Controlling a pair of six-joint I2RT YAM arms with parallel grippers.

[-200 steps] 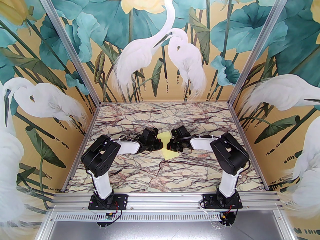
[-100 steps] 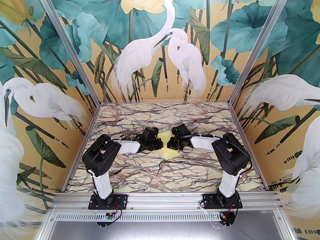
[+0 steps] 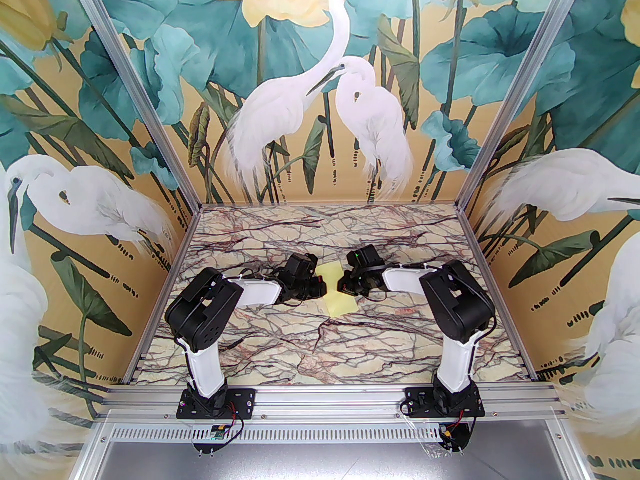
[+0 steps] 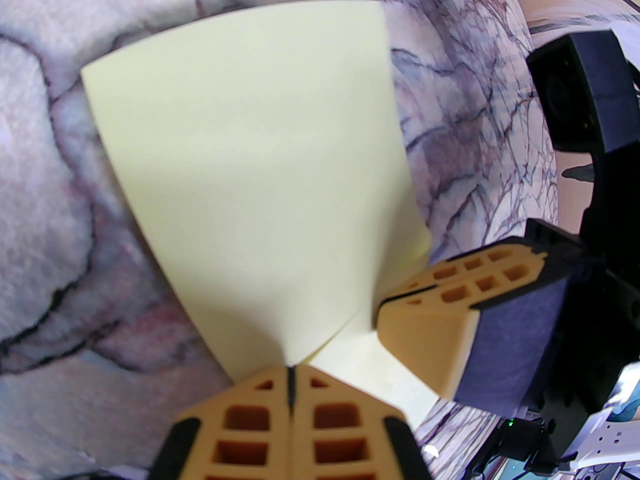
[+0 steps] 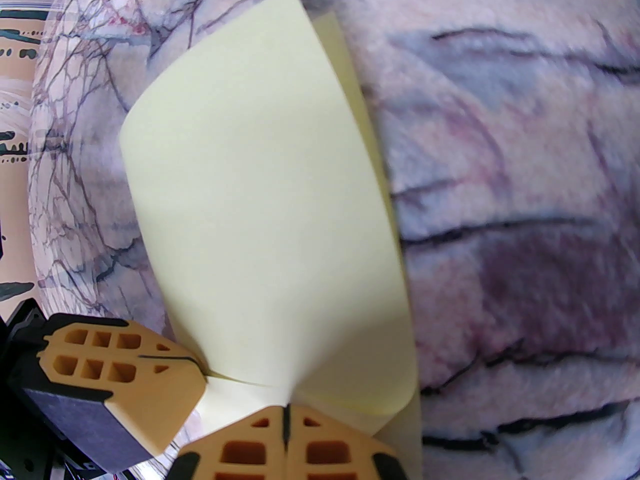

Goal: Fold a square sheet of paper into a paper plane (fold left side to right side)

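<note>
The square sheet of paper, pale yellow, lies mid-table between the two arms, its top layer curled over a lower layer. My left gripper is shut on the sheet's edge; in the left wrist view its fingertips pinch the paper at a corner. My right gripper is shut on the same edge a short way off, and in its own view it nips the curled layer. Each wrist view has the other arm's tan fingers beside its own.
The marble-patterned table is walled by painted panels on three sides, with aluminium posts at the back corners. An aluminium rail with the arm bases runs along the near edge.
My right gripper has moved a little right and away from the left one, uncovering more of the yellow sheet between them. The left arm has stayed put.
</note>
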